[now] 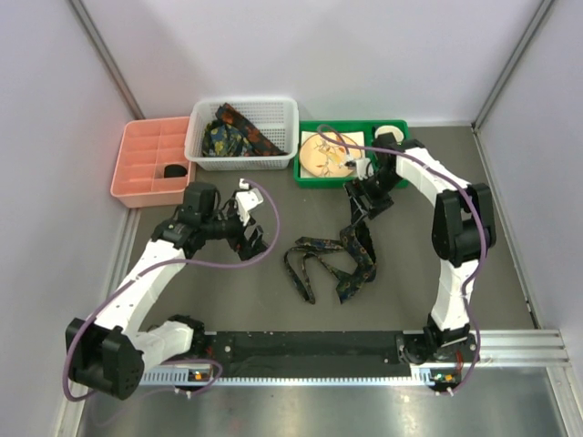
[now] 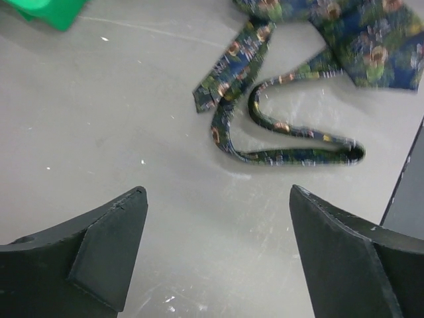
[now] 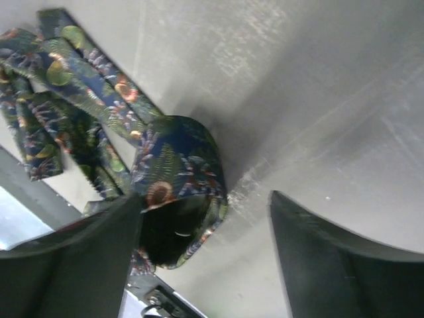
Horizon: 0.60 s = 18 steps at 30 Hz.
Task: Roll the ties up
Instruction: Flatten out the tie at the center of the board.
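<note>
Setting: a robot test cell in a lab, not a home or shop; plain pale partition walls (image 1: 46, 137) close off the left, back and right of the frame around a bare grey table (image 1: 401, 273); left arm (image 1: 150, 273) and right arm (image 1: 446, 291), white, trailing purple cables (image 1: 223, 265), stand on an aluminium rail (image 1: 519, 344) along the bottom edge; props sit binned at upper centre: pink compartment tray (image 1: 123, 173), white basket (image 1: 241, 162), green tray (image 1: 314, 179); one patterned tie (image 1: 351, 273) lies loose mid-frame.
</note>
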Motion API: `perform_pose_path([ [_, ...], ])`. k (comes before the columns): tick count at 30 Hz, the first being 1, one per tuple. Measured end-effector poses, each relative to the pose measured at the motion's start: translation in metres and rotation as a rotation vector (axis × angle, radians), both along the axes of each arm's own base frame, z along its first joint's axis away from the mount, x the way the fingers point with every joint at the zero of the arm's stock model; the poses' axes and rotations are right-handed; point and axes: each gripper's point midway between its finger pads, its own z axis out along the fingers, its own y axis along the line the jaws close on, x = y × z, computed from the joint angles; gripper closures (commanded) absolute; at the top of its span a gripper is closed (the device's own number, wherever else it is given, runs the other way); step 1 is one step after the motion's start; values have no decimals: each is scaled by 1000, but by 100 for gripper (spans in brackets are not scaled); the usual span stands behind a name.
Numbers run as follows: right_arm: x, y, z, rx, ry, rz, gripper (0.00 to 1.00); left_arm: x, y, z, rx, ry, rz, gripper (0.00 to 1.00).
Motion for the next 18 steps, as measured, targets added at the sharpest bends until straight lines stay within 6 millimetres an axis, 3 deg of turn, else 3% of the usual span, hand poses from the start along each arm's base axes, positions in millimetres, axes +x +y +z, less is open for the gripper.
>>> perform_pose_path([
  [3, -5, 6, 0, 38, 23, -1, 76, -4, 2, -10, 35, 4, -43, 13],
  [4, -9, 7, -1, 49, 38, 4, 100, -5, 3, -15, 50, 12, -54, 13],
  [11, -43, -8, -9, 57, 120, -13, 100, -6, 5, -39, 110, 37, -125, 19],
  [15, -53, -51, 10, 34, 59, -96, 100, -8, 4, -49, 135, 48, -164, 19],
  [17, -58, -78, 20, 4, 0, -129, 74, -10, 0, -53, 146, 45, -194, 17],
  [18, -64, -91, 24, -24, -29, -131, 48, -12, -3, -55, 151, 45, -212, 16],
])
